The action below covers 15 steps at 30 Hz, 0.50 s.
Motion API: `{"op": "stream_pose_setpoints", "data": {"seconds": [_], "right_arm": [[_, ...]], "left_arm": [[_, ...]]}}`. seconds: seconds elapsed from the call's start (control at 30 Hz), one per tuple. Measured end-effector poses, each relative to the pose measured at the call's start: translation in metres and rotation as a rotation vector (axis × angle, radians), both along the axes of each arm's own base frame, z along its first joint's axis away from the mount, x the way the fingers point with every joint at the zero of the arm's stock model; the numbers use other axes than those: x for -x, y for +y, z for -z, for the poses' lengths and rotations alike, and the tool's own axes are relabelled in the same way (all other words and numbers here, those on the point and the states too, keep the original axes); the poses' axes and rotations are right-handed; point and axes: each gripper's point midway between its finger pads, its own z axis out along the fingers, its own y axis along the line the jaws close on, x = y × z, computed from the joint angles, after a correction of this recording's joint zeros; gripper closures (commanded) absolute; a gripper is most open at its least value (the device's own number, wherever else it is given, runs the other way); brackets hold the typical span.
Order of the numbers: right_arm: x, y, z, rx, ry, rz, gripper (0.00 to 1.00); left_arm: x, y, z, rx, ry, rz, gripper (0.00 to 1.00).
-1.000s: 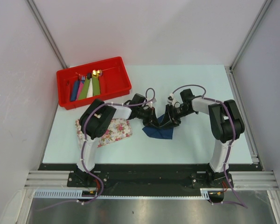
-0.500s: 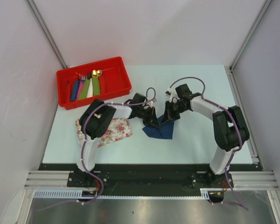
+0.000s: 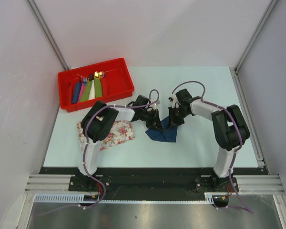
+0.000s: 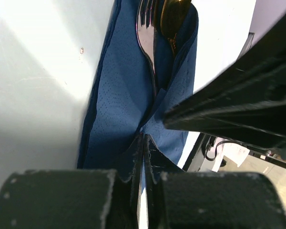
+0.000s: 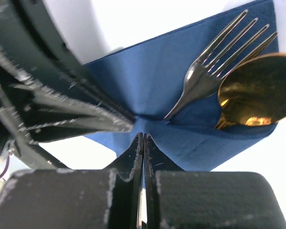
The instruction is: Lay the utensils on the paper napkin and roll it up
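The paper napkin (image 3: 164,135) lies mid-table, a navy sheet with one flap folded up over the utensils' handles. In the right wrist view the silvery fork (image 5: 205,76) and gold spoon (image 5: 257,90) lie side by side on the napkin (image 5: 148,81), heads bare. My left gripper (image 3: 156,125) is shut, tips pinching the flap's edge (image 4: 144,136). My right gripper (image 3: 173,120) is shut too, tips (image 5: 143,136) nipping the same fold right beside the left fingers (image 5: 86,114). The left wrist view shows fork (image 4: 147,38) and spoon (image 4: 174,16) poking from the fold.
A red bin (image 3: 126,76) at the back left holds several coloured rolls (image 3: 88,89). A pink-flowered cloth (image 3: 117,133) lies left of the napkin, partly under my left arm. Frame rails run along the table's sides.
My right gripper has gone from half open to shut and has shifted left onto the napkin's fold, next to the left gripper. The left gripper has stayed put, still shut.
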Motion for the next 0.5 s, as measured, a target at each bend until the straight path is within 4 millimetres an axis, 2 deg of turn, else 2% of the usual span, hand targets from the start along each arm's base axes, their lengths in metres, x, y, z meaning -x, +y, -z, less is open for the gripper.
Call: {"op": "stream_pose_setpoints", "data": {"seconds": [0.13, 0.27, 0.5], "right_arm": [[-0.001, 0.001, 0.01, 0.009, 0.009, 0.001, 1.0], [-0.003, 0.002, 0.01, 0.005, 0.004, -0.001, 1.0], [-0.004, 0.001, 0.018, 0.026, 0.008, -0.005, 1.0]], "left_arm": [[0.0, 0.0, 0.0, 0.0, 0.0, 0.0, 0.94], [0.0, 0.0, 0.0, 0.0, 0.0, -0.001, 0.94], [-0.005, 0.003, -0.003, 0.036, -0.041, -0.015, 0.8]]}}
